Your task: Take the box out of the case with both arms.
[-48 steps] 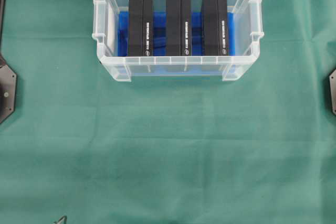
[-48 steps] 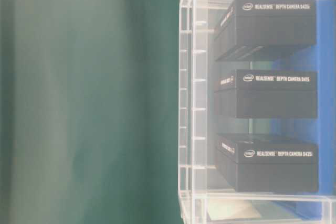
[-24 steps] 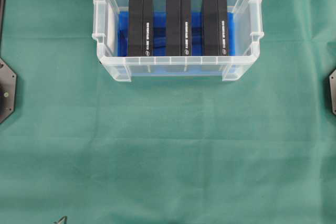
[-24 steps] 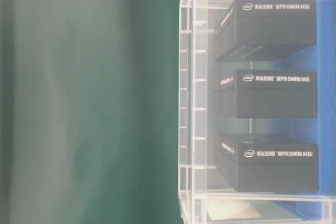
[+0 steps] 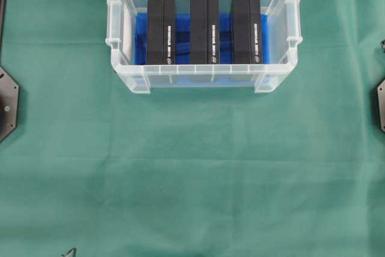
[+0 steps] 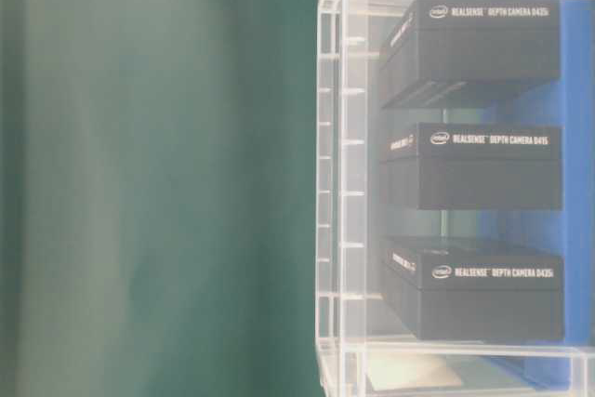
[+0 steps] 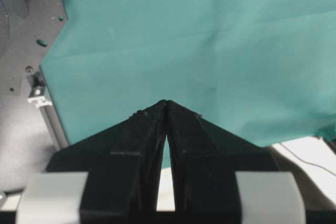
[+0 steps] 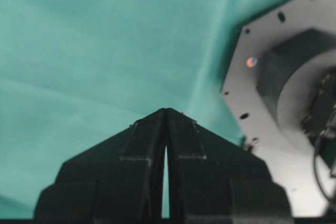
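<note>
The clear case (image 5: 124,78) with a blue lining stands at the top middle of the green cloth. Three black boxes stand side by side inside it: left box (image 5: 160,30), middle box (image 5: 204,29), right box (image 5: 246,29). The table-level view shows the case wall (image 6: 339,192) and the same boxes (image 6: 474,166) through it. My left gripper (image 7: 166,102) is shut, tips touching, over bare cloth by its arm base. My right gripper (image 8: 166,110) is shut too, empty, beside its base. Neither gripper shows in the overhead view.
The black base plate of the left arm (image 5: 7,103) sits at the left edge and that of the right arm (image 5: 381,103) at the right edge. Green cloth (image 5: 192,173) covers the table in front of the case. A thin cable (image 7: 302,153) lies off the cloth.
A small dark bit of the right arm has appeared at the overhead view's right edge. Case and boxes have not moved.
</note>
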Tool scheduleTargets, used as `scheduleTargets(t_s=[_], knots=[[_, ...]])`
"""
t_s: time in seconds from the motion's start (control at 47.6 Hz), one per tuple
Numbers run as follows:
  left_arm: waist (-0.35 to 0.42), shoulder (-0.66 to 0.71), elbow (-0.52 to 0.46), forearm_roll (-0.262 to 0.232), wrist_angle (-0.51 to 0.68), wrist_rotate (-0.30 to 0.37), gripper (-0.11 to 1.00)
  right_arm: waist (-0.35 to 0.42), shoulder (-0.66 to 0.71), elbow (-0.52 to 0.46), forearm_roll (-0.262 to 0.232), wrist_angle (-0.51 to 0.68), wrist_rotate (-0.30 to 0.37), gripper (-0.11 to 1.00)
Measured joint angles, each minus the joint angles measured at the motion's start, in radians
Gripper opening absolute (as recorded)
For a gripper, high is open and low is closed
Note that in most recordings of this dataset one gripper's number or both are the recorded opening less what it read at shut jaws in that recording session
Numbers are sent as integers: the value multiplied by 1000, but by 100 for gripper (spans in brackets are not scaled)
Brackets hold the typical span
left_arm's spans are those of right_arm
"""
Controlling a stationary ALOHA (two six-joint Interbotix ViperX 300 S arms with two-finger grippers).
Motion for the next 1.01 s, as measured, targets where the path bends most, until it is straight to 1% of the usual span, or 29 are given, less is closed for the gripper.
scheduleTargets(t_s=[0.126,0.252,0.315,0.399,0.421,0.526,0.568,0.589,0.631,0.694,0.715,0.736,0.757,0.799,0.904,1.009], knots=[[2,0,2,0,2,-2,0,0,0,0,-2,2,21,0],[11,2,2,0,2,2,0,-2,3,0,-2,0,18,0],[21,2,2,0,2,12,0,-11,2,0,-5,0,12,0],[66,2,0,0,2,57,0,-40,3,0,-20,-2,-15,0],[77,3,0,0,2,64,0,-51,3,0,-26,-3,-28,0],[155,8,0,2,2,149,0,-133,3,0,-49,-25,-107,0],[190,9,0,2,2,198,0,-170,5,0,-54,-37,-144,0],[210,11,0,2,2,210,0,-190,5,0,-54,-46,-166,0],[256,15,0,0,0,272,0,-232,6,0,-55,-63,-215,0],[321,23,-5,0,-6,334,0,-296,12,0,-57,-87,-276,0],[339,26,-6,0,-9,347,0,-313,14,0,-57,-94,-307,0],[359,29,-8,2,-14,373,0,-333,18,0,-57,-100,-331,0],[382,32,-9,0,-17,403,0,-354,23,0,-57,-104,-350,0],[417,40,-14,0,-21,437,0,-391,31,-2,-57,-110,-382,0],[483,54,-20,-2,-26,518,0,-448,49,-6,-46,-118,-448,0],[502,60,-21,-2,-28,543,0,-462,64,-11,-34,-124,-477,0]])
